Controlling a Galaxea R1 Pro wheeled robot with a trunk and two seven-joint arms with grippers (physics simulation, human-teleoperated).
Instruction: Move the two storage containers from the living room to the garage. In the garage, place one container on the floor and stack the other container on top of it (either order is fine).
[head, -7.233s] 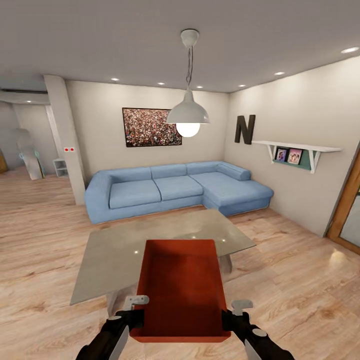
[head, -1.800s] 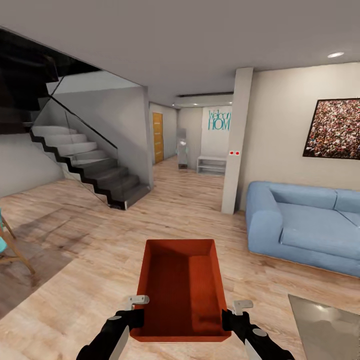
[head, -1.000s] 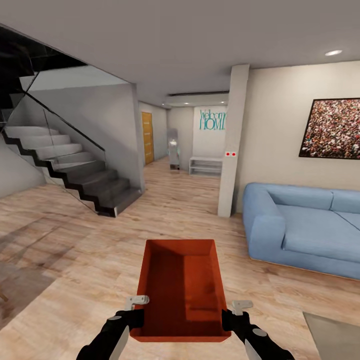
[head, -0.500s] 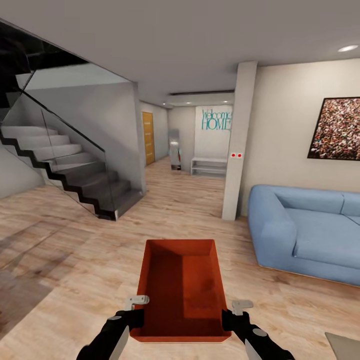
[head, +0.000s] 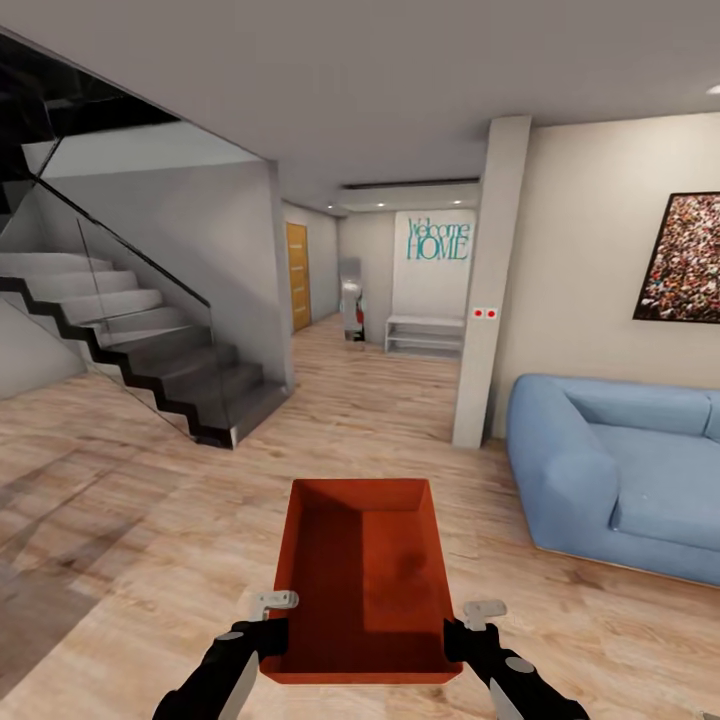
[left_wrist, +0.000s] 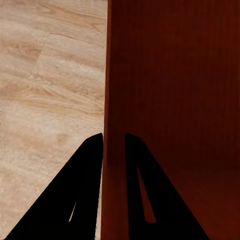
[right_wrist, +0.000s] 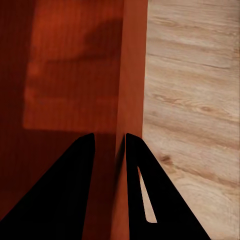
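One orange-red open-top storage container (head: 362, 575) hangs in front of me above the light wood plank floor (head: 150, 520) of the living room. It is empty. My left gripper (head: 272, 622) is shut on its left wall (left_wrist: 114, 100), one finger (left_wrist: 90, 170) outside and one inside. My right gripper (head: 462, 628) is shut on the right wall (right_wrist: 132, 85) in the same way, a finger (right_wrist: 137, 170) on the outer side. The second container is out of view.
A blue sofa (head: 620, 470) stands at the right, beside a white pillar (head: 490, 280). A dark staircase with a glass rail (head: 150, 350) rises at the left. Between them a hallway (head: 370, 370) runs to a wooden door (head: 297, 276) and a low white shelf (head: 425, 335).
The whole view has swung from the sofa and glass table round to the stairs and hallway, then shifted a little more; the camera moved. The container stays held the same way between both grippers.
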